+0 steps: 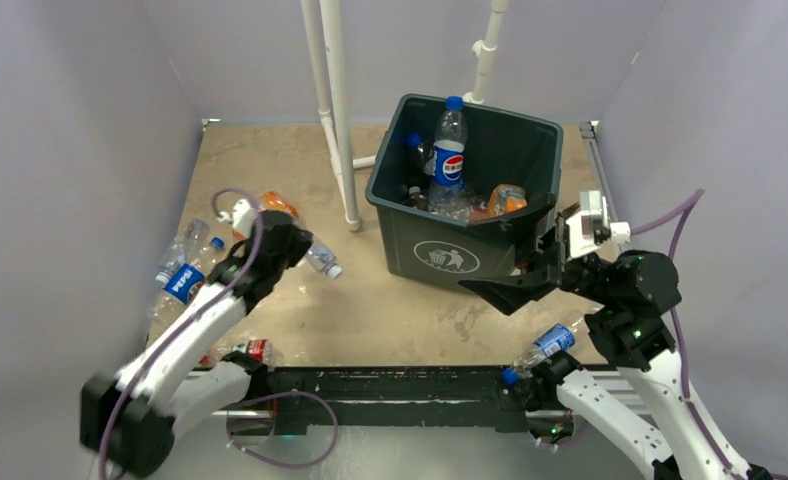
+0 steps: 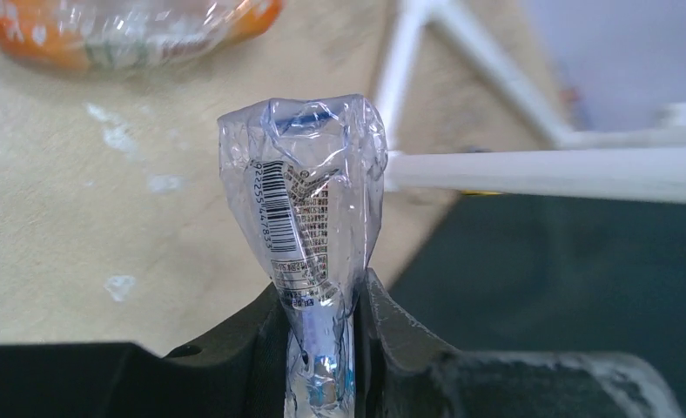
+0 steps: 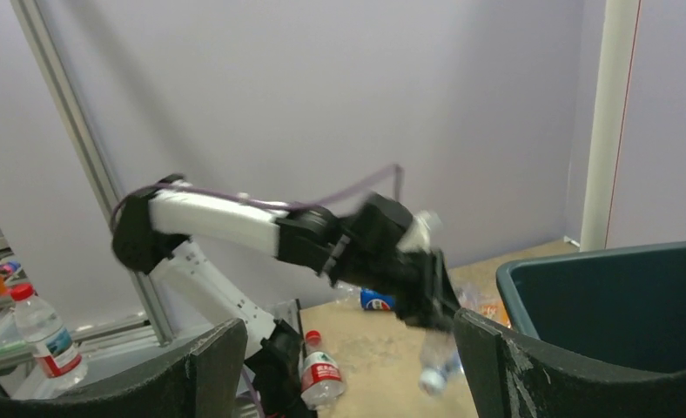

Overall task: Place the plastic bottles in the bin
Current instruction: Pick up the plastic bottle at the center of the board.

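Note:
My left gripper (image 1: pixel 300 248) is shut on a crushed clear bottle (image 1: pixel 323 262) and holds it above the table, left of the bin (image 1: pixel 440 250). In the left wrist view the jaws (image 2: pixel 322 348) pinch the flattened bottle (image 2: pixel 309 192), which sticks up between them. The dark green bin holds an upright Pepsi bottle (image 1: pixel 449 150) and several crushed ones. My right gripper (image 1: pixel 520 262) is open and empty by the bin's front right corner; in its own view (image 3: pixel 348 366) it faces the left arm and the held bottle (image 3: pixel 435 361).
Loose bottles lie around: a Pepsi one (image 1: pixel 183 280) and an orange one (image 1: pixel 278 205) at left, a red-labelled one (image 1: pixel 250 350) by the left base, a blue-capped one (image 1: pixel 542 348) by the right base. White pipes (image 1: pixel 340 120) stand left of the bin.

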Motion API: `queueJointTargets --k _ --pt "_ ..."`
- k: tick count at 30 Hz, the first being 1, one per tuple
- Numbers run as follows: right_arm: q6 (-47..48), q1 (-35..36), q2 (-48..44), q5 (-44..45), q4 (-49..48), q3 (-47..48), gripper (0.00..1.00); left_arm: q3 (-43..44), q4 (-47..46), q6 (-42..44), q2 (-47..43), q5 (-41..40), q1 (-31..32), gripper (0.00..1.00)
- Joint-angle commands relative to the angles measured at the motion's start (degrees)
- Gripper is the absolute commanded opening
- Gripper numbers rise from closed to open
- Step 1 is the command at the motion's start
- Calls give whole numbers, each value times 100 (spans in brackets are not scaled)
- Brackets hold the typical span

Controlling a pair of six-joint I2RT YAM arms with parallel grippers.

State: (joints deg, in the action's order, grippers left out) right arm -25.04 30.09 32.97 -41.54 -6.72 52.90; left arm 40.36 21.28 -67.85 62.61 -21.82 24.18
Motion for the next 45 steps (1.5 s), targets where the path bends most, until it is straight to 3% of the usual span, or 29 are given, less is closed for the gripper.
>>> queueJointTargets --k 1,4,7,9,13,15,22,26,32,39,45 --pt "-250 2 418 -178 -234 369 91 346 962 241 -2112 -48 27 16" --pt "-273 61 734 -159 -341 673 90 755 1177 392 -3259 -151 25 17" --pt "-59 598 1127 218 -305 1168 88 1143 1140 466 -3794 -125 25 18" --pt "424 1532 1485 1015 -2 1595 88 1272 932 447 -3992 10 25 18" --pt "1609 4229 2519 3818 551 2454 85 1395 92 348 -4178 456 25 18" --pt "1818 4882 2702 4616 205 2441 84 1470 -262 296 -4194 599 25 18" --pt "1738 5356 3050 5415 -1841 1337 74 1584 -1574 250 -4183 1067 25 18" --pt "1616 5458 3232 5627 -2697 914 77 1585 -1904 339 -4181 1337 24 20" --pt "1369 5456 3563 5736 -3224 911 82 1576 -2040 444 -4292 1488 25 20" --pt "1130 5464 3869 5946 -4234 792 81 1495 -2002 491 -4471 1393 25 20" --pt "948 5461 4328 5568 -3984 1238 79 1492 -2018 501 -4451 1449 25 21"
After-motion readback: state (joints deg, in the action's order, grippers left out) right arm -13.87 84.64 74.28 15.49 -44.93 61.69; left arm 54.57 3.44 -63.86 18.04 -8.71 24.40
